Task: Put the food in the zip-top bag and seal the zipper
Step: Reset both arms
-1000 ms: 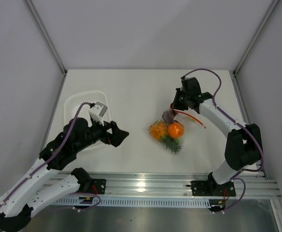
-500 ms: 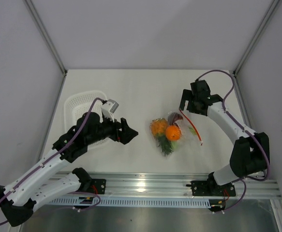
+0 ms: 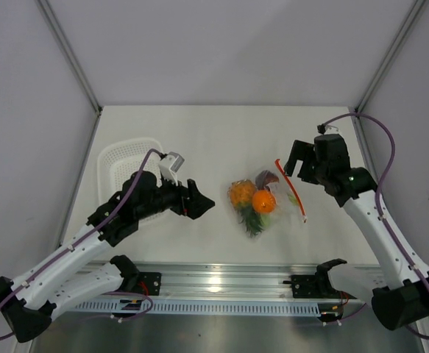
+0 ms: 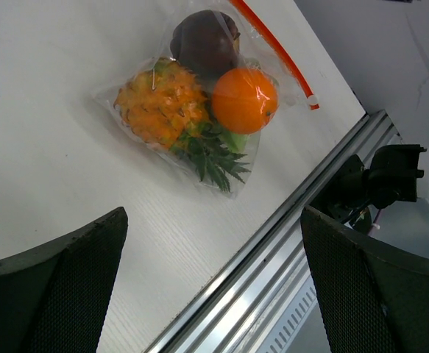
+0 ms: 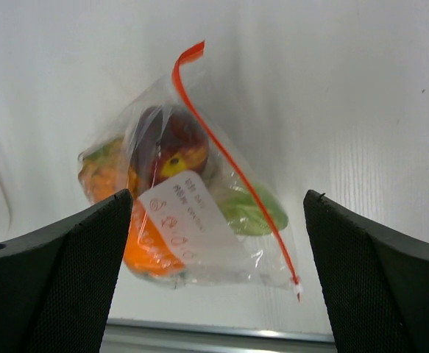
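Seen from above, a white bench (image 3: 214,140) has two black-and-white robot arms reaching in from its near edge. At far left, a white mesh basket (image 3: 122,158) sits on the bench, partly covered by the left arm. The left claw (image 3: 203,207) hovers just right of the basket with its two fingers spread wide, holding nothing. It points toward the bag and is well apart from it.

Right of centre, a clear zip-top bag (image 3: 262,198) of thin plastic lies flat on the bench with the food inside it. The left wrist camera shows the contents plainly. An orange toy pineapple (image 4: 161,103) with dark green leaves lies at the left. A round orange fruit (image 4: 244,100) touches it on the right, and a dark red-purple piece (image 4: 204,43) sits behind both. A sliver of pale green leafy vegetable (image 4: 235,140) shows under the orange fruit. A white label (image 5: 188,217) with small print sits on the bag's face.

The red-orange zipper strip (image 3: 291,190) runs along the bag's right-hand edge as one thin line. Whether it is pressed shut along its whole length cannot be told. Just right of the strip, the right claw (image 3: 299,165) hangs above the bench, fingers spread wide, empty and not gripping the bag.
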You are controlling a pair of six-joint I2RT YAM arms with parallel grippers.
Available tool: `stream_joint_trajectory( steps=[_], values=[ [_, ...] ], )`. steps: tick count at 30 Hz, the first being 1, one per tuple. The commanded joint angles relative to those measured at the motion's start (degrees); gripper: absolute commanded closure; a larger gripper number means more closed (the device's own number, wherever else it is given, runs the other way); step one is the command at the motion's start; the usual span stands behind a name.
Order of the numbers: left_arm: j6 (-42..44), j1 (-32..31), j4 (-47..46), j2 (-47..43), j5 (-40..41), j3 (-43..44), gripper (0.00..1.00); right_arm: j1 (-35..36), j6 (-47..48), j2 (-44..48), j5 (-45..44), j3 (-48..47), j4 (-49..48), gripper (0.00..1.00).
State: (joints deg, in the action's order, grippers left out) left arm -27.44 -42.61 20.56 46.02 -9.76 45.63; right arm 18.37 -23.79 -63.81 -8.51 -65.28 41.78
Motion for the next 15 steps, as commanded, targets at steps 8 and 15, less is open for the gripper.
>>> stream_joint_trajectory(
  steps=[8, 15],
  values=[
    [-3.67, -0.02, -5.26, -0.49, -2.63, -3.17, 0.0, 6.32, -5.91, 8.88, 1.57, 7.17, 7.17, 0.01],
    [-6.22, -0.02, -7.98, -1.1, -4.13, -6.59, 0.01, 6.85, -4.6, 18.7, 4.81, 13.5, 2.61, 0.01]
  ],
)
